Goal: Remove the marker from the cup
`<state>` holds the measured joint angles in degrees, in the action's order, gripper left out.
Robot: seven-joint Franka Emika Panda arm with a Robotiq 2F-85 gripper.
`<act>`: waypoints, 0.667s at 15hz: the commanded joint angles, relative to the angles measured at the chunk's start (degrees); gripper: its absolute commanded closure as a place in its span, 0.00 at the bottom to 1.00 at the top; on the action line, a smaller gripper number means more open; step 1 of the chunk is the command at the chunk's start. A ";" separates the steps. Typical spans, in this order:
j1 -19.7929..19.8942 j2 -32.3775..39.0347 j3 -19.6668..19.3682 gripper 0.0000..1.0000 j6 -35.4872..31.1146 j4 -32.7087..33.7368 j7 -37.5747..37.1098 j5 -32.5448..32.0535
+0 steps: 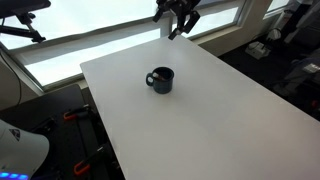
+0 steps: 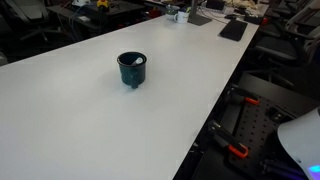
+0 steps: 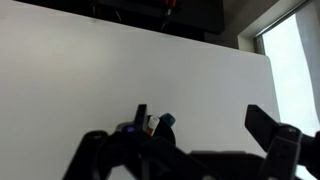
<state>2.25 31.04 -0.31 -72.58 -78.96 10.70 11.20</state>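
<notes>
The dark navy mug (image 1: pixel 160 79) stands upright near the middle of the white table (image 1: pixel 220 110); it also shows in the other exterior view (image 2: pixel 132 68). A marker end shows at the rim. My gripper (image 1: pixel 180 22) hangs above the table's far edge by the window, well away from the mug. In the wrist view its fingers (image 3: pixel 200 122) are wide apart with bare table between them. The mug, with the white and orange marker in it (image 3: pixel 158 123), shows beside one finger.
A bright window runs along the far table edge (image 1: pixel 100 40). Dark equipment and a black pad (image 2: pixel 232 30) lie at the table's far end. Black and orange gear (image 2: pixel 245 120) sits on the robot's stand beside the table.
</notes>
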 commanded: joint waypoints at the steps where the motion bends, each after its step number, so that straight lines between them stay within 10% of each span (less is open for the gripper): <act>1: 0.54 0.24 0.73 0.00 0.09 0.13 -0.17 -0.26; 10: 2.09 10.46 0.91 0.00 0.28 9.26 -1.27 1.50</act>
<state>3.73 36.10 -0.27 -73.06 -75.43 10.77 11.91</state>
